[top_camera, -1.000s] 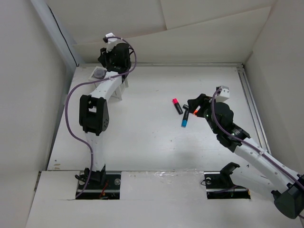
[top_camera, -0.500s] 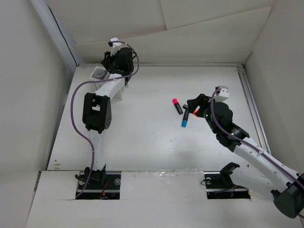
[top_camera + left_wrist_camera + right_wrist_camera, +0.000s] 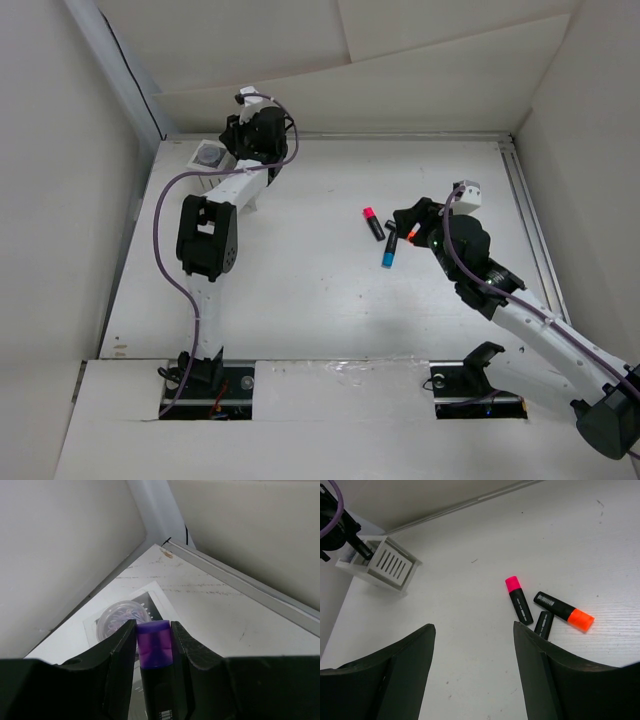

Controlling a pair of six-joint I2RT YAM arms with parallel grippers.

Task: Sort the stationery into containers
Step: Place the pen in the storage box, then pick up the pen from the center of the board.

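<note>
My left gripper [image 3: 153,626] is shut on a black marker with a purple cap [image 3: 152,642], held end-up at the back left corner [image 3: 258,135]. The white slatted box [image 3: 385,563] stands just below it, mostly hidden by the arm in the top view [image 3: 260,192]. A round greyish piece [image 3: 121,620] sits in the top of the box [image 3: 208,155]. A pink-ended marker [image 3: 518,599], an orange-ended marker [image 3: 565,612] and a third black marker [image 3: 544,624] lie together mid-table. My right gripper [image 3: 472,627] is open and empty, hovering over their right side.
Walls close the table at the back, left and right. A metal rail [image 3: 530,220] runs along the right edge. The blue end of the third marker [image 3: 386,261] shows in the top view only.
My left gripper has shifted a little right and nearer with the purple marker, staying above the white box. The right arm and the three markers have not moved.
</note>
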